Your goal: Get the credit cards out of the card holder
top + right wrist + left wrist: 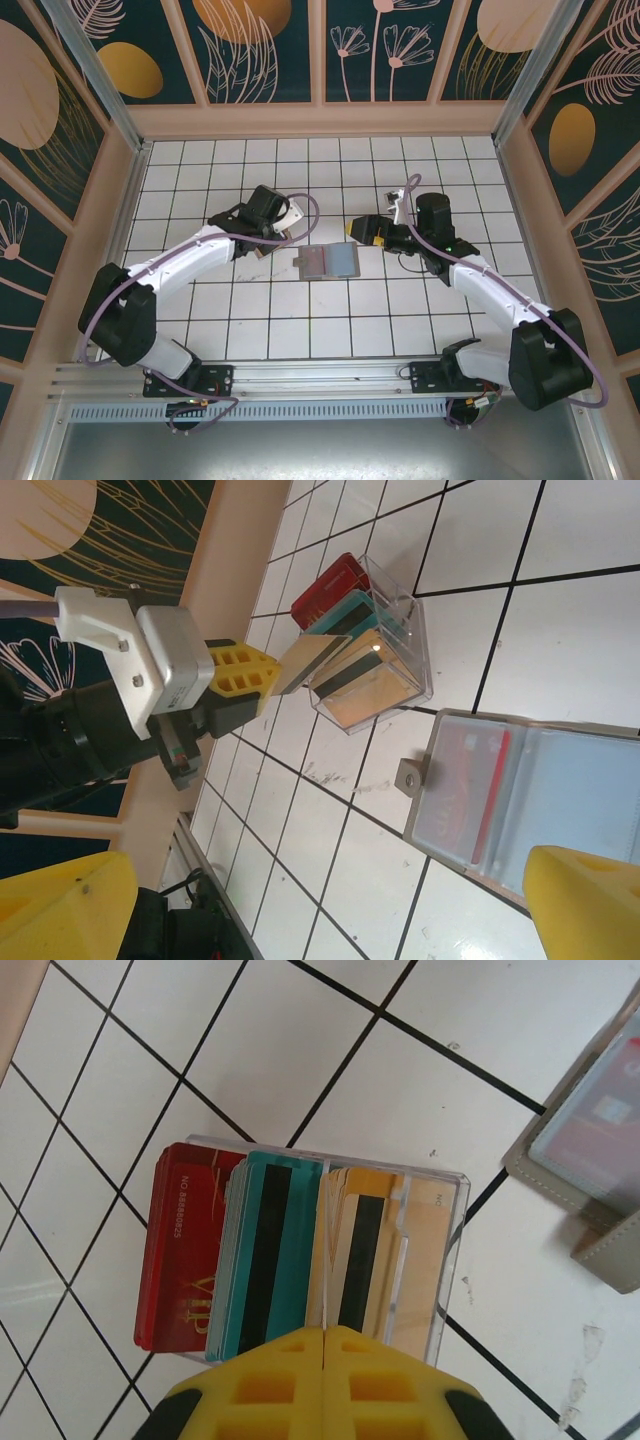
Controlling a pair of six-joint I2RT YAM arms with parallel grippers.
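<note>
Left wrist: glossy credit cards (270,1250), clear plastic box (451,1260)

The left gripper (323,1335) is yellow, and the card (312,658) in it is tan. In the clear box (455,1230), mid-frame, are a red card (180,1250) with gold lettering and teal (300,1240) and orange (360,1182) cards, both black-striped. The holder (530,790), lower right, is grey with bluish windows over red. The worktop (100,1090) is white tile with black lines.
</note>
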